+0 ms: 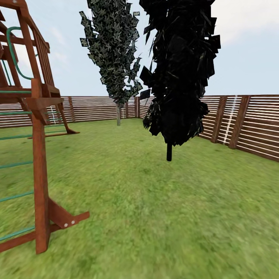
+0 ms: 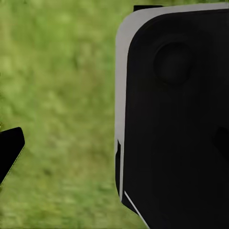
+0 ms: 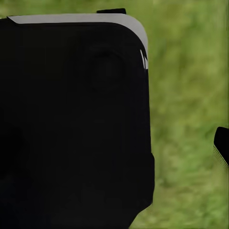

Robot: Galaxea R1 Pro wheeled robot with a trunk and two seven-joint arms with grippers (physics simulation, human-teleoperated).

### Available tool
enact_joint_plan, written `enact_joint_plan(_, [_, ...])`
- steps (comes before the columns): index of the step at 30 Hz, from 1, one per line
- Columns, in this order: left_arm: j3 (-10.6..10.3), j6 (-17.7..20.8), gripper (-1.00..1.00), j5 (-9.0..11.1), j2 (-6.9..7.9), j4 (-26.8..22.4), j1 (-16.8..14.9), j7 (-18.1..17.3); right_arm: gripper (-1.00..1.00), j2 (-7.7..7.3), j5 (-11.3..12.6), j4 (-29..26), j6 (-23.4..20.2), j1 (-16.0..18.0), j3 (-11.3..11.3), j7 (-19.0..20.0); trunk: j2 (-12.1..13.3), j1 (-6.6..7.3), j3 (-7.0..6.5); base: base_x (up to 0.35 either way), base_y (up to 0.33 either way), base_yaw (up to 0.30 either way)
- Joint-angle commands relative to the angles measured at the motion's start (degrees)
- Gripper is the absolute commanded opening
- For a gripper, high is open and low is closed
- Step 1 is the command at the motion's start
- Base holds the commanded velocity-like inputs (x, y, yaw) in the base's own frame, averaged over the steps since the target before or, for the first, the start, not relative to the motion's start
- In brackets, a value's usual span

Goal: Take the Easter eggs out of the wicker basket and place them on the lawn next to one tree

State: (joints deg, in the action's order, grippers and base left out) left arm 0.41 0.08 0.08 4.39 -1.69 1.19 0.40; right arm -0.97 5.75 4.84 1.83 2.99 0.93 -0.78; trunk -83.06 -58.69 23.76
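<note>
The head view looks across the lawn (image 1: 155, 217) of a fenced garden. A wooden play tower (image 1: 38, 155) stands at the left, its green rungs running off the edge. Further back, near the slatted fence (image 1: 248, 124), rises a tree (image 1: 118, 114) with a thin pale trunk and dark green, pale-flecked leaves. Closer and to the right of it stands a near-black tree (image 1: 169, 151) on a thin black trunk, which would also do for the task.

No basket and no eggs appear on the grass ahead, so where they lie cannot be told from here.

Each wrist view shows blurred grass behind a large black, grey-edged part of the robot's body. In the left wrist view a dark tip pokes in at one edge, and the right wrist view has a similar dark tip at its edge. How far open either arm's jaws are, or whether they hold anything, I cannot tell.

Judging by this, the robot seems to be travelling over the lawn. No egg lies by either tree, so placing all three by one of them appears still to be done.
</note>
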Motion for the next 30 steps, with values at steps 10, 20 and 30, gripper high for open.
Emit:
enact_joint_plan(10, [0.0,0.0,1.0,0.0,-0.08,-0.1,0.0,0.0,1.0,0.0,0.6,0.2,0.2,0.1,0.1,0.0,0.0,-0.04,0.05,0.328,0.0,0.0])
enact_joint_plan(20, [0.0,0.0,1.0,0.0,-0.08,-0.1,0.0,0.0,1.0,-0.09,0.6,0.2,0.2,0.1,0.1,0.1,0.0,-0.04,0.05,0.328,0.0,0.0])
enact_joint_plan(30, [0.0,0.0,1.0,0.0,-0.08,-0.1,0.0,0.0,1.0,-0.13,0.6,0.2,0.2,0.1,0.0,0.3,0.0,-0.04,0.05,0.328,0.0,0.0])
